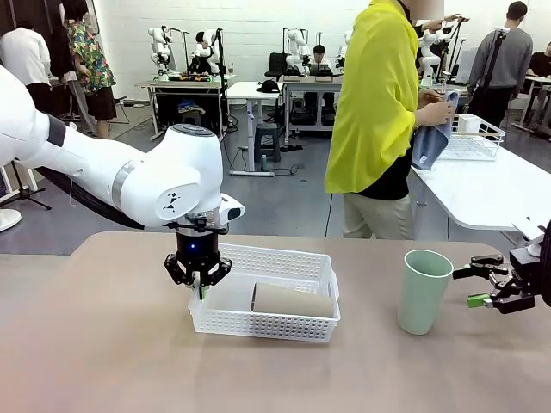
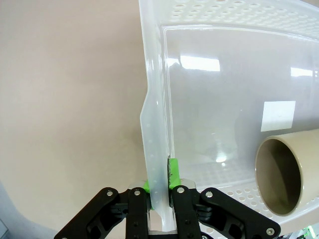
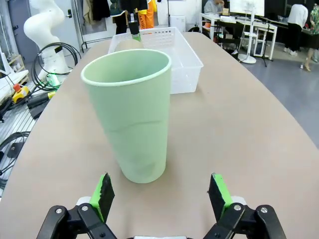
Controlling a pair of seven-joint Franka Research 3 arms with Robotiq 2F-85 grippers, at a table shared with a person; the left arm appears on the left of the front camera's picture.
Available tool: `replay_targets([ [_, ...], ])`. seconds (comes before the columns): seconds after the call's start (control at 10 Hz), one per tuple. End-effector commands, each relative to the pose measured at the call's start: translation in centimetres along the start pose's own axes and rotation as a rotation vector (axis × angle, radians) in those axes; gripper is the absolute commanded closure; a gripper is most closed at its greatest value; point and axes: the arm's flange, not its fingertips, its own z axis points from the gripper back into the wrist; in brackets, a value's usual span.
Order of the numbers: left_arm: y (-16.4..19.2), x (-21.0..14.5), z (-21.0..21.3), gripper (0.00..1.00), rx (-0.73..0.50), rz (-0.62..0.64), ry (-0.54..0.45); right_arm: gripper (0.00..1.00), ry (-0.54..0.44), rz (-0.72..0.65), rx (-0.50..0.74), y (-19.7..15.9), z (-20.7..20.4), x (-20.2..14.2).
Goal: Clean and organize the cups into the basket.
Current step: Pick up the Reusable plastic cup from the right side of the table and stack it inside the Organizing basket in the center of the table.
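Observation:
The white lattice basket (image 1: 258,324) sits mid-table. My left gripper (image 1: 199,291) is shut on the rim of its left end wall; in the left wrist view the gripper (image 2: 160,179) has a green pad on each side of that wall (image 2: 155,114). A tan-brown cup (image 1: 293,301) lies on its side inside the basket, its open mouth (image 2: 279,175) facing the wrist camera. A pale mint green cup (image 1: 424,291) stands upright on the table to the basket's right. My right gripper (image 1: 475,286) is open just right of it, and the mint cup (image 3: 132,114) stands just beyond the gripper (image 3: 160,191).
A person in a yellow top (image 1: 374,95) stands beyond the far edge, turned to a white side table (image 1: 491,189) with a blue cloth (image 1: 430,142) in hand. A white wire basket (image 1: 473,138) stands on that side table. Bare tabletop (image 1: 103,344) lies left of and in front of the basket.

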Motion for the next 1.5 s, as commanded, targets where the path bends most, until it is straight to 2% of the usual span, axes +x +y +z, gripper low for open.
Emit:
replay_targets([
  [0.0,-0.1,-0.1,0.1,1.00,0.002,-0.002,-0.002,0.00,-0.019,-0.040,0.010,-1.3,-1.6,-0.3],
  [0.2,-0.1,-0.1,0.1,1.00,0.002,-0.002,-0.002,0.00,-0.038,-0.056,0.089,-1.7,-3.7,-0.5],
  [1.2,-0.1,-0.1,0.1,1.00,0.002,-0.002,-0.002,0.00,0.016,-0.060,0.264,-1.2,-10.6,0.5],
  [1.4,-0.1,-0.1,0.1,1.00,0.002,-0.002,-0.002,0.00,0.026,-0.024,0.304,-0.9,-11.3,0.8],
])
